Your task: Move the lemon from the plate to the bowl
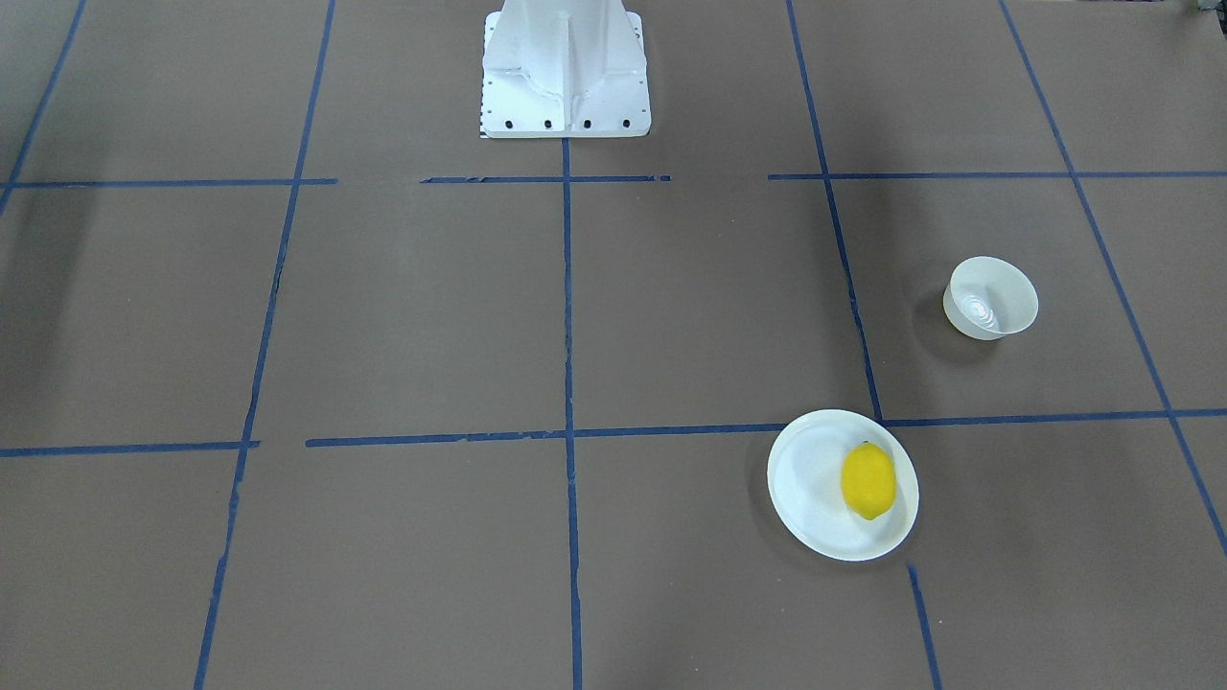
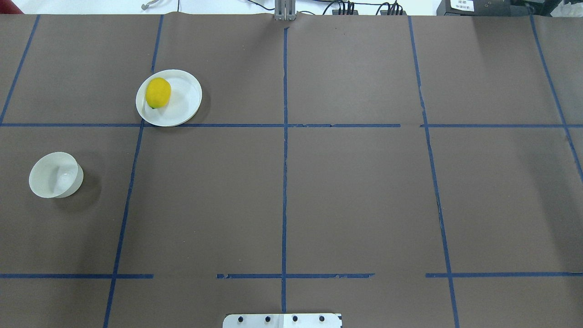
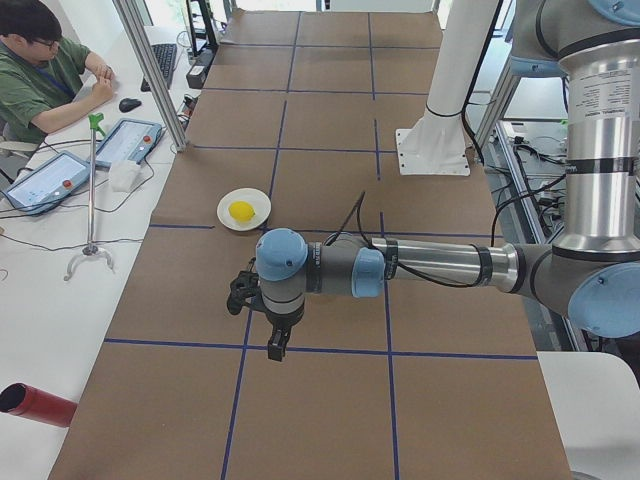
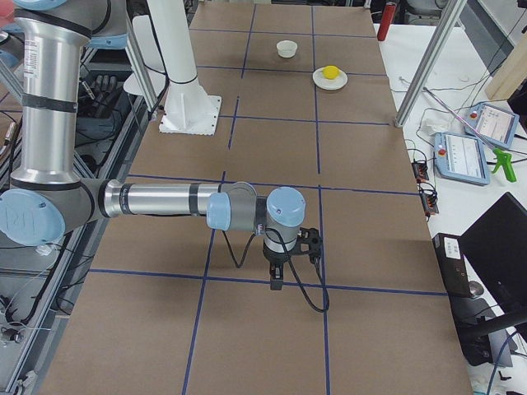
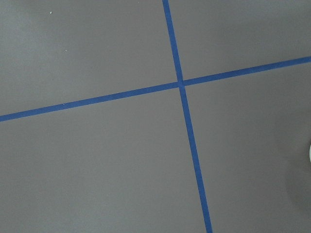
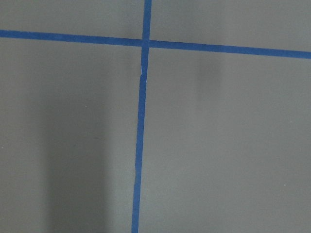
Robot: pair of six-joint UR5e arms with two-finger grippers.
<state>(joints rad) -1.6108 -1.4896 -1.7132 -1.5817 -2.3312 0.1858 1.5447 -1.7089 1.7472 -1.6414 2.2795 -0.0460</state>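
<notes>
overhead exterior: lemon (image 2: 158, 93) on plate (image 2: 182, 105).

Near right arm (image 4: 165, 200) extends from the left edge to frame centre, its pincer (image 4: 277, 282) pointing down over the taped brown worktop (image 4: 370, 247); jaw state indiscernible. Upper centre: lemon (image 4: 330, 72) lying on plate (image 4: 339, 82), with bowl (image 4: 286, 48) apart to its upper left.
</notes>
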